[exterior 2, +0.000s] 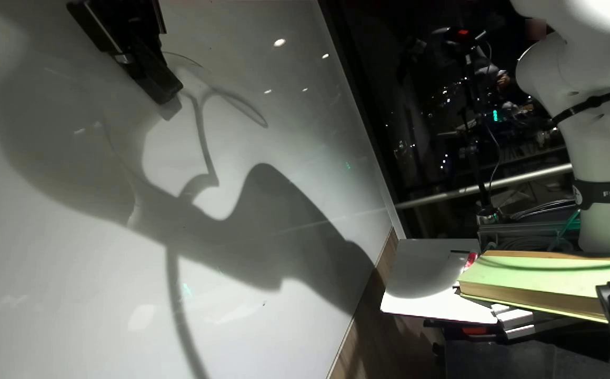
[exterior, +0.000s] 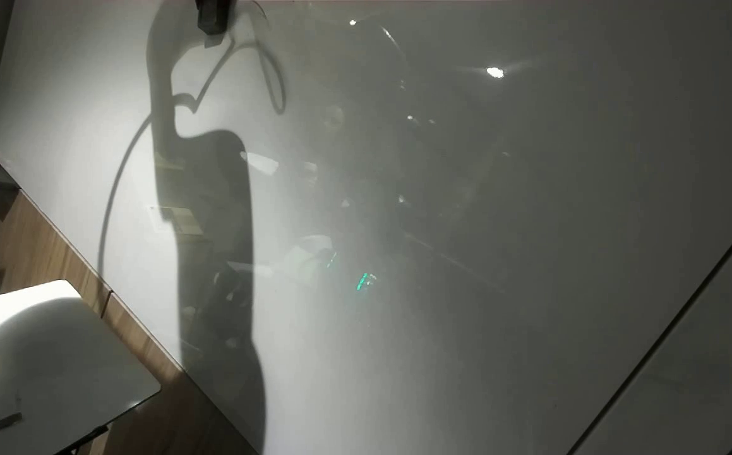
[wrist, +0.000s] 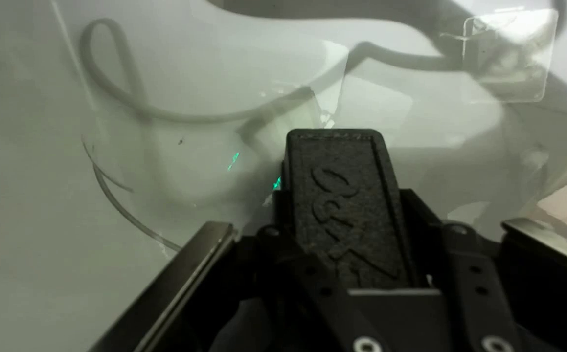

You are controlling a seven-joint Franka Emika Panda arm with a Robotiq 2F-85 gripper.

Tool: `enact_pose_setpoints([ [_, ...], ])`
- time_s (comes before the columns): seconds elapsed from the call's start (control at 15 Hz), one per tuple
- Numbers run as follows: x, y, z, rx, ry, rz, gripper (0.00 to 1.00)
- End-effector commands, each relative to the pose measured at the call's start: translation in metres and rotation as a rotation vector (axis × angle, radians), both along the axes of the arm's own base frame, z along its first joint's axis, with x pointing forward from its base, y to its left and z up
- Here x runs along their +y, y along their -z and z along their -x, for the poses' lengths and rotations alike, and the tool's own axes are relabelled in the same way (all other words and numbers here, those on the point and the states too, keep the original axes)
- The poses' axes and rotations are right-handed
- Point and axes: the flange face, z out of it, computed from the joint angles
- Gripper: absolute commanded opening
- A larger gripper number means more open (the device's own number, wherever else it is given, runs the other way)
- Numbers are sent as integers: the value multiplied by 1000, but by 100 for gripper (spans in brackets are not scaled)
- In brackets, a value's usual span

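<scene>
While poised before the broad glossy white board [exterior: 416, 227], grips in the black two-fingered claw [wrist: 346, 220] a dark grey oblong marked block [wrist: 342, 195], near the board, unclear if touching. Likely positioning; next, calls for steady, square alignment.

Wall: large glossy white panel [exterior: 441, 253] mottled with glare and grey shadows | Its edge: brown wood-grain strip [exterior: 43, 253] | Furniture: white, round-cornered desk [exterior: 56, 366], partly shaded | Beyond: dark window-like area [exterior 2: 420, 168] dotted with lights, crossed by a pale metal rail [exterior 2: 526, 178] | Light: harsh, patchy

thick green book [exterior 2: 536, 276], white tabletop [exterior: 69, 354]
</scene>
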Motion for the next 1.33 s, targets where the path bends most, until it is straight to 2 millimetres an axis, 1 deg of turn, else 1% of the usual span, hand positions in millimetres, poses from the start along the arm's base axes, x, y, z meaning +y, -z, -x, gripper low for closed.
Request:
enact_pose_setpoints([
  [0.0, -15, 3, -28, -43, 22, 14, 30],
  [0.2, -13, 2, -29, -36, -10, -1, 30],
  [0.47, -15, 5, -32, -15, -27, 0, 30],
  [0.53, -45, 4, 8, 12, 4, 8, 30],
  [0.6, -49, 5, 10, 21, 6, 0, 30],
  [0.73, -73, 12, 10, 18, 2, -6, 30],
  [1.0, -134, 28, 17, -8, -15, -17, 30],
  [1.13, -168, 38, 21, -33, -19, -22, 30],
  [1.27, -197, 53, 29, -54, -21, -24, 30],
])
